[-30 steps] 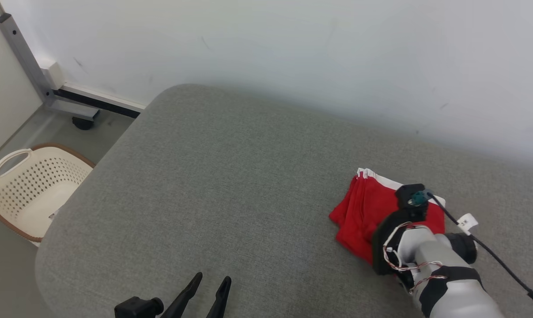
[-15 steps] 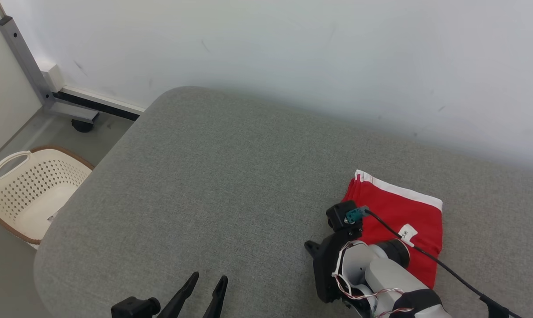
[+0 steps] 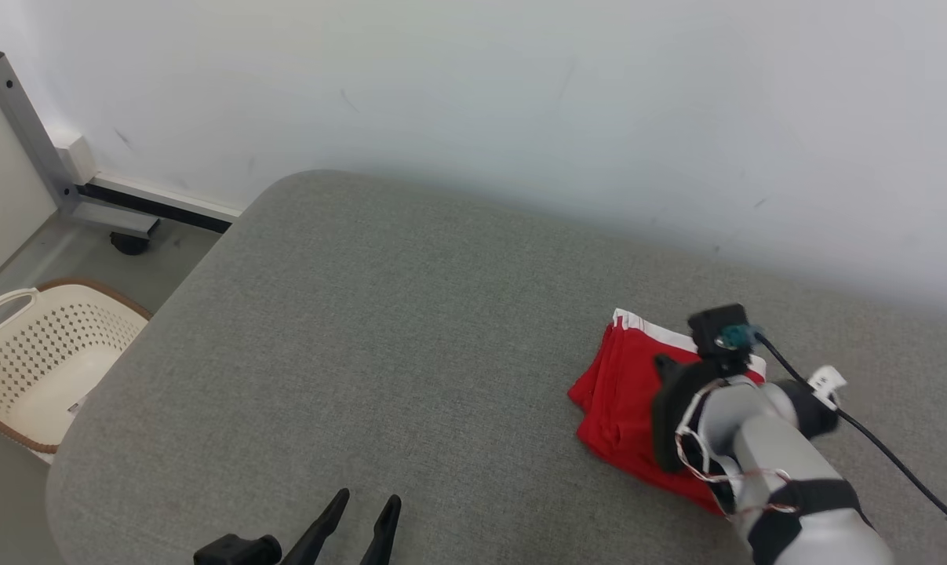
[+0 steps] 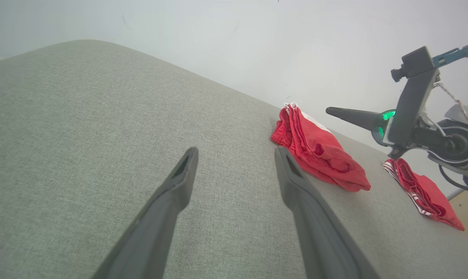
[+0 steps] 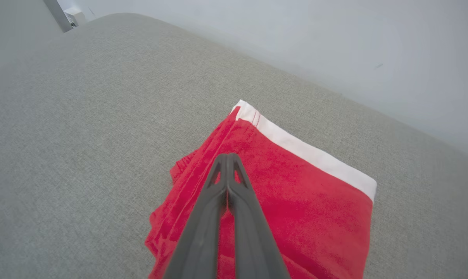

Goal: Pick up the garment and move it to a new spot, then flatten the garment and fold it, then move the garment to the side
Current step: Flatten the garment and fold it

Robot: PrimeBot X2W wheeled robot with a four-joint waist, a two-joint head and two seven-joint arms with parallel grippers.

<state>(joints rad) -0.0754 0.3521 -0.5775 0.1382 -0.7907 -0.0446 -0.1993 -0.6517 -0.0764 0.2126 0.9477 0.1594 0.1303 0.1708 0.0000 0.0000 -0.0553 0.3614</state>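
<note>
**A:** Where is the garment (image 3: 622, 400) now?

**B:** It's folded into a thick red packet on the grey padded desk (image 3: 363, 329). In the head view that's about four o'clock from the desk's middle, well short of the right edge. Its white band (image 5: 307, 155) runs along the side facing one o'clock, toward the wall (image 3: 520, 94).

**A:** And the right hand (image 5: 227, 157)?

**B:** Its two fingers are pressed together and hold nothing. In its own wrist view they lie over the red cloth, tips pointing at the white-banded corner at twelve o'clock. From the left wrist view they seem to hang just above the packet rather than rest on it, though I can't be sure of a gap.

**A:** Why closed, if it carries nothing?

**B:** My guess is that closed fingers make one blunt blade. That suits pressing a fold flat or nudging the packet sideways without snagging a layer.

**A:** The left hand (image 3: 367, 500)?

**B:** Spread wide and empty, low at six o'clock, well apart from the garment. It's probably parked there to be clear of the right arm (image 3: 779, 463).

**A:** How far along, then?

**B:** Folding looks done: the layers are stacked, with edges roughly lined up on the nine o'clock side. I'd judge only settling it at the side is left.

**A:** Anything else nearby?

**B:** In the left wrist view a second red cloth (image 4: 423, 190) lies beyond the right arm, at three o'clock of the packet and apart from it. A pale basket (image 3: 41, 353) sits on the floor (image 3: 2, 510) at eight o'clock.
</note>
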